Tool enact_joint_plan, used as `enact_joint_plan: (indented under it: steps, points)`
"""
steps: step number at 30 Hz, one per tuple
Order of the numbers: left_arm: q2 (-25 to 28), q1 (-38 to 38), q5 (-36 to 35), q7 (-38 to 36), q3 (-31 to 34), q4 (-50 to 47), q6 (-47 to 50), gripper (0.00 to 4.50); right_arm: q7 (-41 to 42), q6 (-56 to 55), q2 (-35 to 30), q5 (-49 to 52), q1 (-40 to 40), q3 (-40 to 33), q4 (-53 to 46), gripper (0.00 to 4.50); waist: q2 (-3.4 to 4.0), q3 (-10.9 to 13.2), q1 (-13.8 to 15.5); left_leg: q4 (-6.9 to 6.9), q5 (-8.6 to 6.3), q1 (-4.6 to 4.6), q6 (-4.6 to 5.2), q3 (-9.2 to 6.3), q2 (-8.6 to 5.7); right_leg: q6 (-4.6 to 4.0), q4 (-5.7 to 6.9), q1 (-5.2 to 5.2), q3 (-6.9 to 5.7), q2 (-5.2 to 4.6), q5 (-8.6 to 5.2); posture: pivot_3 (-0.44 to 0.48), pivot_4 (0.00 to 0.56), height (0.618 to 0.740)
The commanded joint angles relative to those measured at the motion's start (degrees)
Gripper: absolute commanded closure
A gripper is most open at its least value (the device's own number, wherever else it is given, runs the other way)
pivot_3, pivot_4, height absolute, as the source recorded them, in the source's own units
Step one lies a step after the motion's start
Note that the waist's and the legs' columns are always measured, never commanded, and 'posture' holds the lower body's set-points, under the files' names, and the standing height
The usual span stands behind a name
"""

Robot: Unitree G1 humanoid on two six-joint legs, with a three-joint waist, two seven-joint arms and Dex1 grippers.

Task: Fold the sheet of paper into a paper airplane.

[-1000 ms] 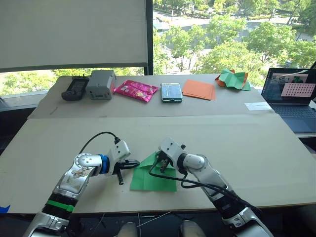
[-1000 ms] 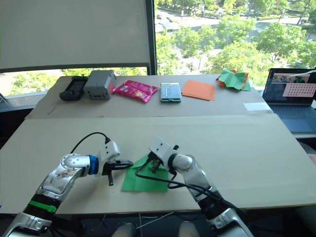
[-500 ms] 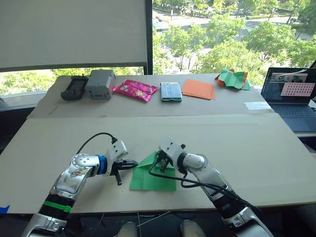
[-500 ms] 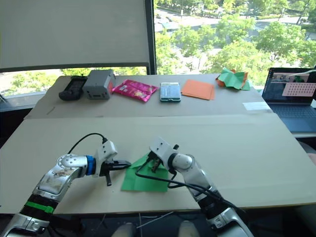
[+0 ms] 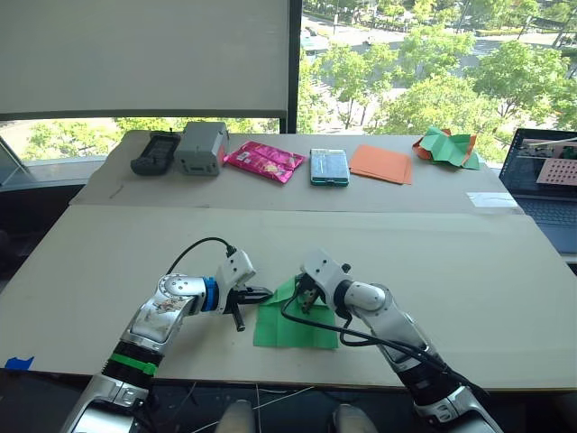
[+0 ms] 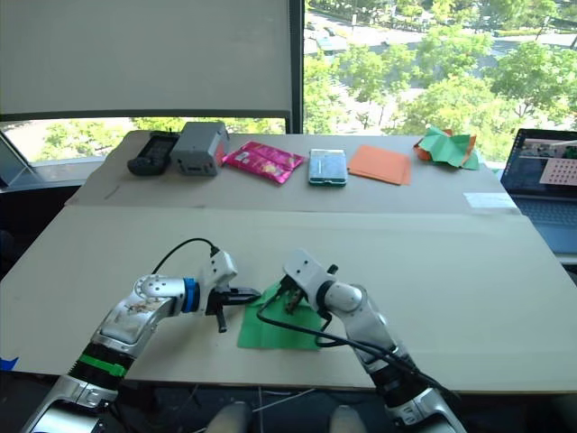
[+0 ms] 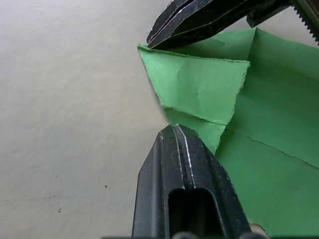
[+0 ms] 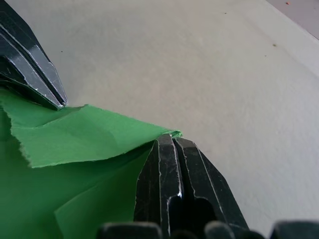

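Green sheet (image 5: 296, 325) flat on near table (image 5: 469, 271), at 6 o'clock of the head view, partly folded: top-left corner turned in as a triangular flap (image 7: 199, 87) with a ragged edge and crease lines below. Left gripper (image 5: 257, 295) at the sheet's 9 o'clock edge, fingers (image 7: 185, 164) pressed together, tips touching the edge just under the flap; whether paper is pinched between them cannot be told. Right gripper (image 5: 306, 293) at the sheet's 12 o'clock corner, fingers (image 8: 177, 169) likewise closed, tips at the flap's point, which lifts slightly off the table; grip on the paper cannot be told either. Grippers close together, tips facing across the folded corner. Black cable looping over the sheet from the right arm. Far table (image 5: 541, 203) at 12 o'clock, from 10 toward 2: black controller (image 5: 155, 152), grey box (image 5: 201, 148), pink packet (image 5: 264, 161), phone-like device (image 5: 329, 167), orange sheets (image 5: 381, 163), crumpled green-and-orange heap (image 5: 448, 147). Laptop (image 5: 550, 176) at 2 o'clock, screen lit. Blue tape (image 5: 18, 363) at the near table's 8 o'clock corner. Window with trees beyond.
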Motion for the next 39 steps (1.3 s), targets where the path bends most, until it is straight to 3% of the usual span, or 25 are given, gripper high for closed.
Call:
enact_joint_plan:
  steps: [1,18,24,33,39]
  points:
    - [-2.03,-0.25,1.94,-0.59,-3.92,3.29,-0.77,4.49,0.41,1.84,-0.51,1.03,0.68,-1.03,-4.1,4.5,0.0,0.0,0.14,0.02,0.0,-0.04,0.0,0.0,-0.02,0.0,-0.02,0.0,0.0,-0.03,0.0,0.0,0.15,0.706]
    - [1.6,-4.08,-5.27,-1.02,4.95,-7.74,8.06,4.49,-1.64,2.52,-0.59,0.19,1.88,-0.42,-2.7,4.5,-0.13,0.13,-0.59,0.02,0.02,-0.15,0.03,-0.01,-0.03,0.03,0.05,-0.1,0.0,0.0,0.0,0.0,0.15,0.706]
    - [-0.46,-3.78,-5.23,-1.01,2.07,-7.04,7.14,4.49,-1.6,2.9,-0.93,0.22,2.09,-0.47,-3.3,4.5,-0.17,0.16,-0.63,0.03,0.02,-0.15,0.03,-0.01,-0.03,0.02,0.04,-0.1,0.0,0.0,0.0,0.0,0.15,0.706]
    - [-2.84,-2.42,0.04,-1.25,-4.05,2.95,-0.71,4.49,-1.24,5.28,-2.42,0.89,3.68,-1.99,-8.9,4.5,-0.19,0.16,-0.52,0.04,0.03,-0.12,0.04,-0.03,-0.02,0.02,0.06,-0.07,0.0,0.02,0.0,0.0,0.15,0.706]
    - [-2.87,-2.25,2.04,-1.01,-5.37,7.23,-4.13,4.49,1.52,8.13,-4.51,6.2,8.82,-7.43,-21.43,4.5,-0.18,0.16,-0.1,0.05,0.02,-0.14,0.02,-0.02,-0.03,0.02,0.02,-0.04,0.0,0.0,0.0,0.0,0.15,0.706]
